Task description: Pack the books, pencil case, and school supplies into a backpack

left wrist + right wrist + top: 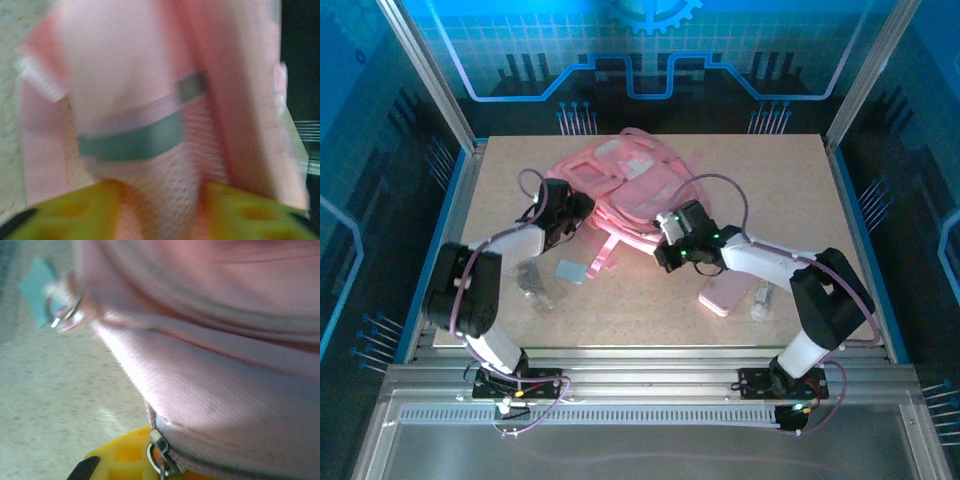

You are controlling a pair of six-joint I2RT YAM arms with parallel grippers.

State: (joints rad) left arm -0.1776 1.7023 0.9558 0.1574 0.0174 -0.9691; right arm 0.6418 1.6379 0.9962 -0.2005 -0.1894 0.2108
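Observation:
The pink backpack (632,185) lies crumpled at the back middle of the table. My left gripper (576,208) is at its left edge, yellow fingers (70,212) open around a fold of pink mesh of the backpack (165,165). My right gripper (670,248) is at its near right edge; the zipper pull (158,447) and the seam of the backpack (225,405) lie against its yellow finger (122,455). The pencil case (727,292) lies near the right, a clear oblong item (761,301) beside it. The light-blue square (570,271) (36,279) lies front left. The books are hidden.
A loose pink strap (605,255) trails from the backpack toward the light-blue square. A clear greyish piece (530,286) lies by the left arm. Metal strap rings (64,316) hang near the square. Bare table (650,320) stretches along the front.

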